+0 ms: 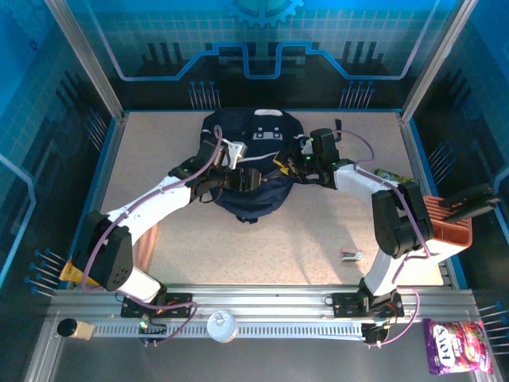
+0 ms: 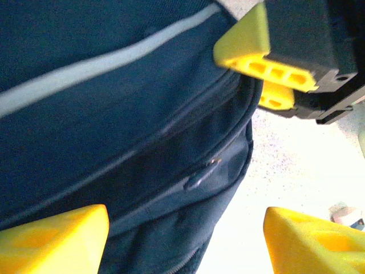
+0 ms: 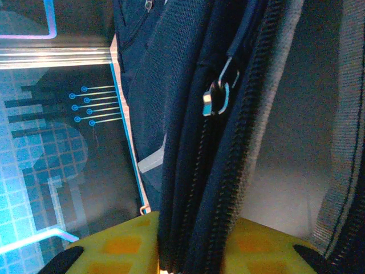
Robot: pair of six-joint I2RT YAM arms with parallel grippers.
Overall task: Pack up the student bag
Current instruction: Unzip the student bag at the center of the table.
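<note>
The right end effector (image 3: 171,242) is clenched on a zippered edge of the student bag (image 3: 182,142). Navy fabric runs up from between its yellow fingers, past a metal zipper pull (image 3: 215,98) in the upper middle of the frame. The left end effector (image 2: 182,228) is released, its yellow fingers spread wide at the bottom corners over the bag's striped side. From above, the bag lies at the upper centre of the counter (image 1: 262,255), both arms reaching onto it.
</note>
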